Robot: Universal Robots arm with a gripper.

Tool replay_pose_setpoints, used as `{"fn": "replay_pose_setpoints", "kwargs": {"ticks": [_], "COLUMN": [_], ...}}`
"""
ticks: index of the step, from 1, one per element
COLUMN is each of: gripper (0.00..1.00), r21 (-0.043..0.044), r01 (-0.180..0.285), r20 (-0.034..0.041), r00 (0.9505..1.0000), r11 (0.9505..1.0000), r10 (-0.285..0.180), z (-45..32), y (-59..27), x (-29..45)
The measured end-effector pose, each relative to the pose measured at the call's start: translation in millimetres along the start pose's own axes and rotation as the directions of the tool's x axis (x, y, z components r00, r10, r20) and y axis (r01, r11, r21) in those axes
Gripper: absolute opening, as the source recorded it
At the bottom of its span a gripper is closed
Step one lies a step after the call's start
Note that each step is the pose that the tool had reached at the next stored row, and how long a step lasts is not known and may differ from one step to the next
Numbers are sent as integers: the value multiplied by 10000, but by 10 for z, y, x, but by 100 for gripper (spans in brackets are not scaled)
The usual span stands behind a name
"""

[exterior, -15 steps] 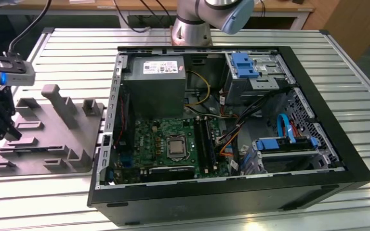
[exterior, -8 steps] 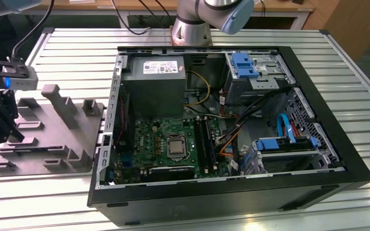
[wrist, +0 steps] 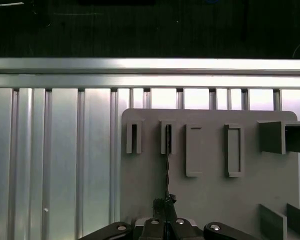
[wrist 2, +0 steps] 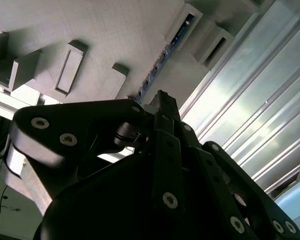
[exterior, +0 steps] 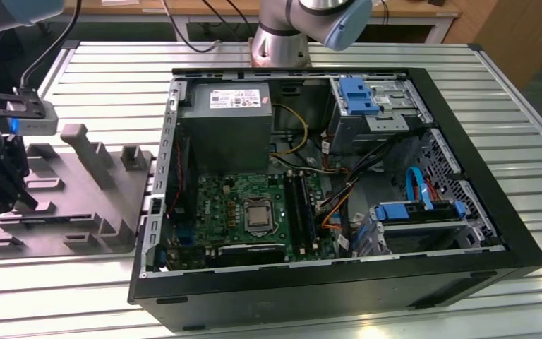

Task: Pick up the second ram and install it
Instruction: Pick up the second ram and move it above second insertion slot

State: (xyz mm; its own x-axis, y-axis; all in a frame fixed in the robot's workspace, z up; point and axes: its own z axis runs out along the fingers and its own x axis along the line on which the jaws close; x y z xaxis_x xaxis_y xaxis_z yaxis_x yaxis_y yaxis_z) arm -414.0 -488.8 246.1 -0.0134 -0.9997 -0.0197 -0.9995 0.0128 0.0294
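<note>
Because the ram [wrist: 167, 160] stands on edge in a slot of the tray [wrist: 210, 200], at the exterior view's left of the case [exterior: 346, 282], its thin top edge is exposed for pinching. The gripper [wrist: 164, 202] is closed on one end, and the ram is not yet lifted out.

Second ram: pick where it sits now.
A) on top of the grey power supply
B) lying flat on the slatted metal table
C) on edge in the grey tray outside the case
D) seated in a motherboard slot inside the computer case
C: in the first wrist view the second ram stands on edge in the grey tray, with the gripper at one end of it.
</note>
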Motion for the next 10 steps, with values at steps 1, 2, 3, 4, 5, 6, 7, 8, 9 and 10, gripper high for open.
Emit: {"fn": "replay_pose_setpoints", "kwargs": {"ticks": [1, 2, 3, 4, 5, 6, 7, 8, 9, 10], "gripper": [10, 10, 10, 10, 10, 10, 10, 10, 10, 10], "r21": [1, 0, 3, 4, 3, 3, 1, 6, 11, 19], "r01": [0, 1, 1, 1, 1, 1, 1, 0, 1, 2], "r20": [-1, -2, -2, -1, -1, -2, -4, -2, -1, 0], "r00": [10000, 10000, 10000, 10000, 10000, 10000, 10000, 10000, 10000, 10000], "r11": [10000, 10000, 10000, 10000, 10000, 10000, 10000, 10000, 10000, 10000], "r10": [0, -1, -1, -1, -1, -1, -1, 0, -1, -2], "z": [18, 35, 54, 70, 71, 72, 71, 74, 81, 91], "y": [2, 4, 6, 6, 6, 6, 6, 10, 18, 32], "x": [0, 0, -1, -2, -2, -2, -4, -21, -44, -63]}}
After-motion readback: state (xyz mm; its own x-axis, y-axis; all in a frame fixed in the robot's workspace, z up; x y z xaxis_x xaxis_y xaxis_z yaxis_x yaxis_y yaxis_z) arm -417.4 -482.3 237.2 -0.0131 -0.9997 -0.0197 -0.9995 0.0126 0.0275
